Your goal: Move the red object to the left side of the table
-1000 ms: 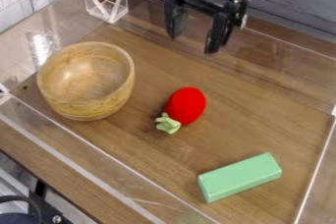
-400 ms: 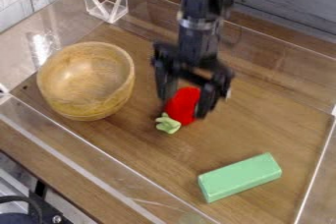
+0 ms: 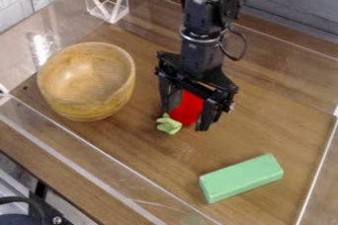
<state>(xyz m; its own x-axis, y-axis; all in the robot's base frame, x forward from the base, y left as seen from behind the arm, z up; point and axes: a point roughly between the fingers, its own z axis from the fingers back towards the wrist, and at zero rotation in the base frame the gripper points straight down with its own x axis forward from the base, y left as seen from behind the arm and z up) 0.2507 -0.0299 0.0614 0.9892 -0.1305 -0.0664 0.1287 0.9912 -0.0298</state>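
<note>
A: Status of gripper (image 3: 193, 111)?

B: Spread wide, pointing straight down, one finger each side of the red object (image 3: 189, 108). Nothing grasped; no pinch visible yet.

A: Location of the red object?

B: On the table (image 3: 284, 120), near centre. Just off the wooden bowl (image 3: 86, 80), at about 4 o'clock from it, apart, not touching. Well apart from the green block (image 3: 242, 178), which sits toward 5 o'clock from the strawberry.

A: Bearing from hand to object?

B: None to speak of: directly below, between the fingers. Red body largely masked by the gripper frame; pale green cap poking out at 7 o'clock, clear of the fingers.

A: Long axis?

B: Roughly 1 o'clock to 7 o'clock, cap at the 7 end. Fingers set across at about 9 and 3, so bracketing the red body's short width, not its length. Reads as a fair line-up for closing.

A: Contact with tabletop?

B: Cannot tell; fingertips low beside the fruit, gap underneath not resolvable.

A: Stage, as a judgement?

B: Poised for grasp. Lift and carry toward 9 o'clock still ahead. Bowl standing in that direction; likely needs clearance over or around.
</note>
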